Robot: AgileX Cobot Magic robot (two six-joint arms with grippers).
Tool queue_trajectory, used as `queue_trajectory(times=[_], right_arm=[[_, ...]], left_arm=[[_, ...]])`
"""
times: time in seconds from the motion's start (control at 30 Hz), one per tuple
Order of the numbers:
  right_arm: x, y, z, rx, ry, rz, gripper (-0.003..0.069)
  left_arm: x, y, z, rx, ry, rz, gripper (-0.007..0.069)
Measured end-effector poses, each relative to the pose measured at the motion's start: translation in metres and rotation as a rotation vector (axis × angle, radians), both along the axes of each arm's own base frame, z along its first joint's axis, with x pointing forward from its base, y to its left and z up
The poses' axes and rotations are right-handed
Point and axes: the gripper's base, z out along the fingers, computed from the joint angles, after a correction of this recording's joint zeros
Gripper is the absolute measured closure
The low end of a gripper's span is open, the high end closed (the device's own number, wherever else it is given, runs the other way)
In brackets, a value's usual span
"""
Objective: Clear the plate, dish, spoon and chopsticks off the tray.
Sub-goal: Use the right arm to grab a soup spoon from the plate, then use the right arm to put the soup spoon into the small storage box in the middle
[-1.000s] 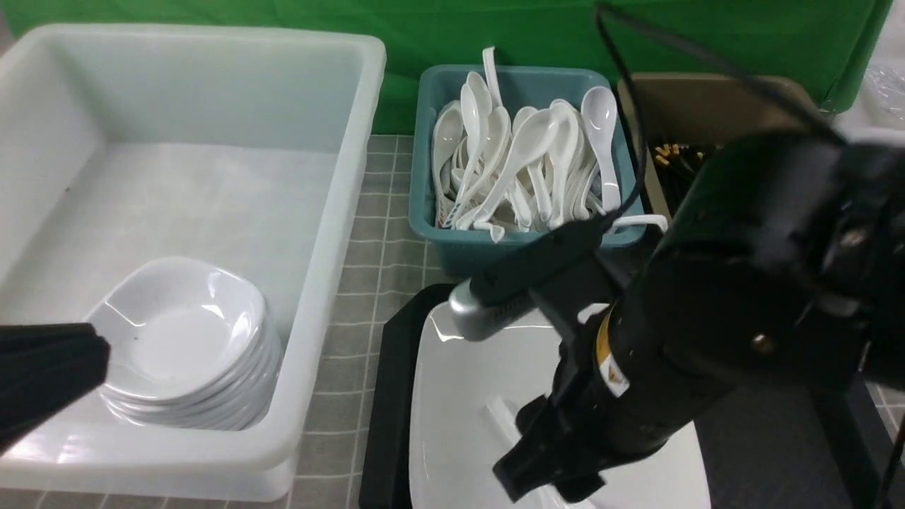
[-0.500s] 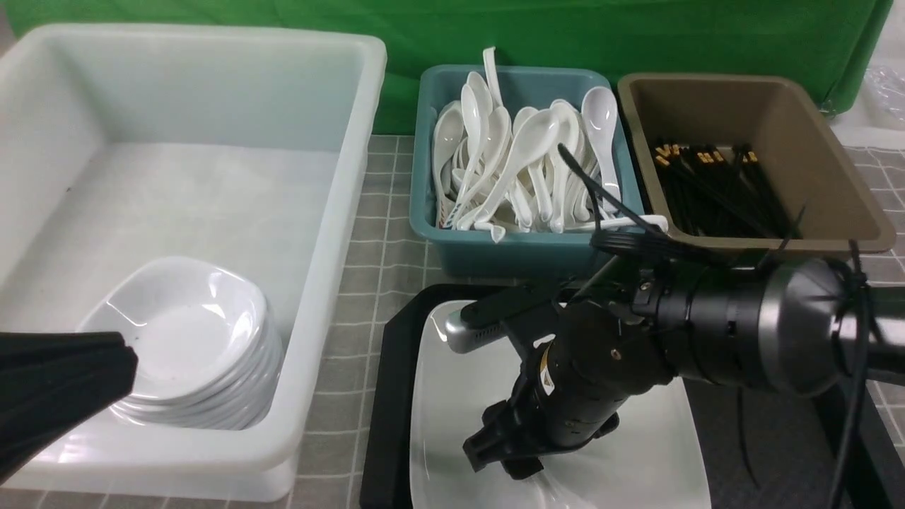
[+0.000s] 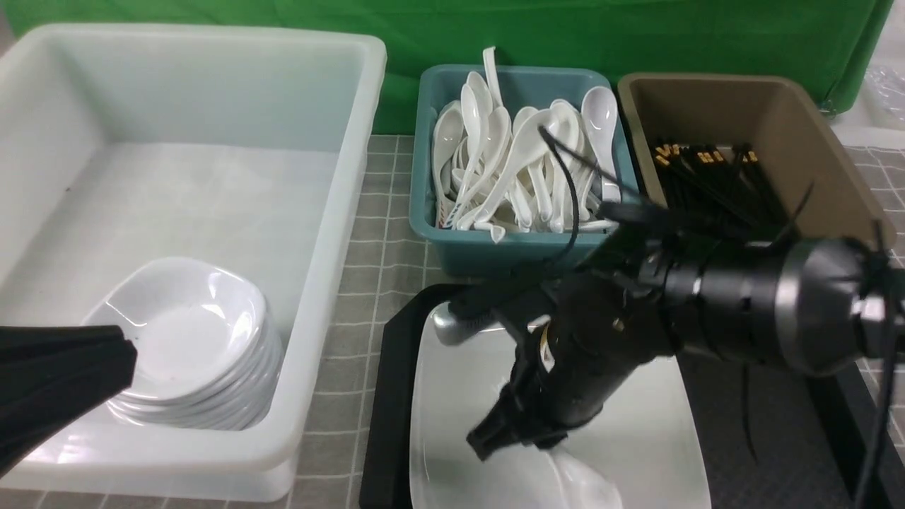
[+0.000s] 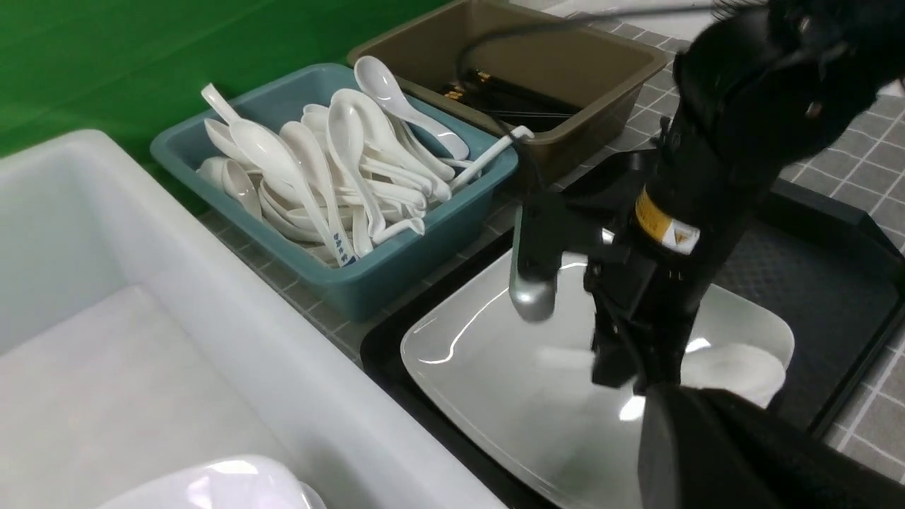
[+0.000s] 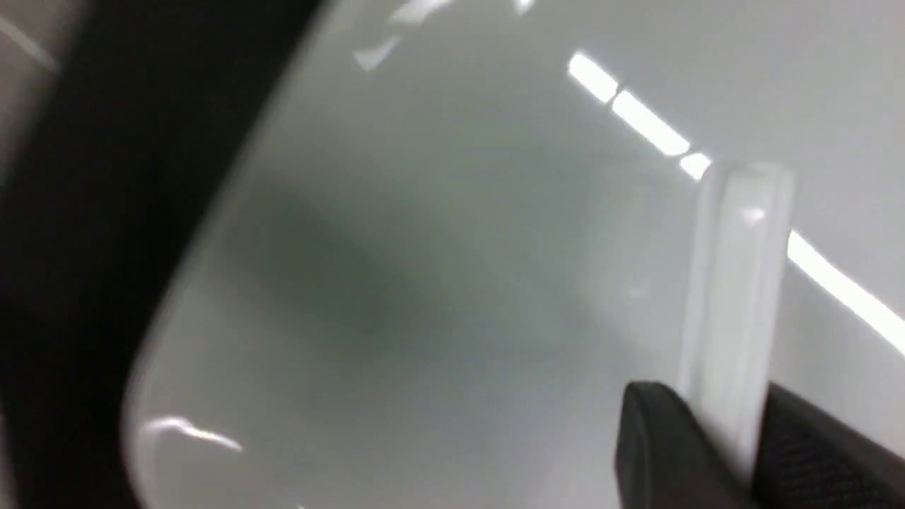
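Got my right claw (image 5: 732, 452) pinched on the spoon (image 5: 735, 283) by its grooved plastic handle, above the glossy square plate (image 5: 424, 283); left claw (image 3: 113, 357) fully closed.

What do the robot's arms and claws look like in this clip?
Right arm: black tube segments, one silver-grey collar, a yellow-and-white sticker, a silver camera pod, loose black cables. Right claw: black textured fingers. Left arm: only a plain black wedge shows.

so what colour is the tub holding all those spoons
Teal, a plain blue-green tub; the front view shows it best.
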Motion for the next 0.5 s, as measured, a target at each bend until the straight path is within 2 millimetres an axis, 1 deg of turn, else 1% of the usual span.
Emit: queue_trajectory(times=[0.07, 0.1, 0.13, 0.2, 0.23, 0.27, 0.3, 0.33, 0.37, 0.4, 0.43, 0.47, 0.5], right_arm=[[0.018, -0.006, 0.036, 0.095, -0.103, -0.039, 0.0513], [0.021, -0.006, 0.04, 0.108, -0.118, -0.043, 0.0513], [0.042, -0.017, 0.062, 0.183, -0.202, -0.099, 0.0513], [0.072, -0.031, 0.083, 0.27, -0.31, -0.167, 0.0513], [0.091, -0.04, 0.089, 0.313, -0.366, -0.213, 0.0513], [0.092, -0.04, 0.091, 0.319, -0.37, -0.214, 0.0513], [0.112, -0.048, 0.092, 0.349, -0.42, -0.253, 0.0513], [0.13, -0.055, 0.086, 0.366, -0.449, -0.292, 0.0513], [0.154, -0.063, 0.075, 0.386, -0.474, -0.345, 0.0513], [0.154, -0.063, 0.077, 0.389, -0.479, -0.345, 0.0512], [0.171, -0.069, 0.064, 0.405, -0.476, -0.397, 0.0487], [0.177, -0.071, 0.06, 0.41, -0.474, -0.417, 0.0475], [0.188, -0.077, 0.052, 0.42, -0.466, -0.459, 0.0395]], left_arm=[[0.001, 0.0, 0.001, -0.009, -0.014, 0.003, 0.0613], [0.001, 0.0, 0.002, -0.01, -0.016, 0.004, 0.0613], [0.002, 0.0, 0.004, -0.023, -0.037, 0.009, 0.0613], [0.003, 0.0, 0.006, -0.038, -0.066, 0.014, 0.0613], [0.003, 0.0, 0.007, -0.044, -0.074, 0.017, 0.0613], [0.003, 0.0, 0.007, -0.046, -0.076, 0.018, 0.0613], [0.003, 0.0, 0.008, -0.049, -0.08, 0.019, 0.0613], [0.004, 0.0, 0.008, -0.05, -0.082, 0.02, 0.0613], [0.005, -0.001, 0.008, -0.053, -0.084, 0.022, 0.0613], [0.005, -0.001, 0.008, -0.053, -0.084, 0.022, 0.0613], [0.006, -0.001, 0.008, -0.054, -0.086, 0.023, 0.0613], [0.006, -0.001, 0.008, -0.054, -0.087, 0.024, 0.0613], [0.008, -0.002, 0.009, -0.055, -0.09, 0.027, 0.0613]])
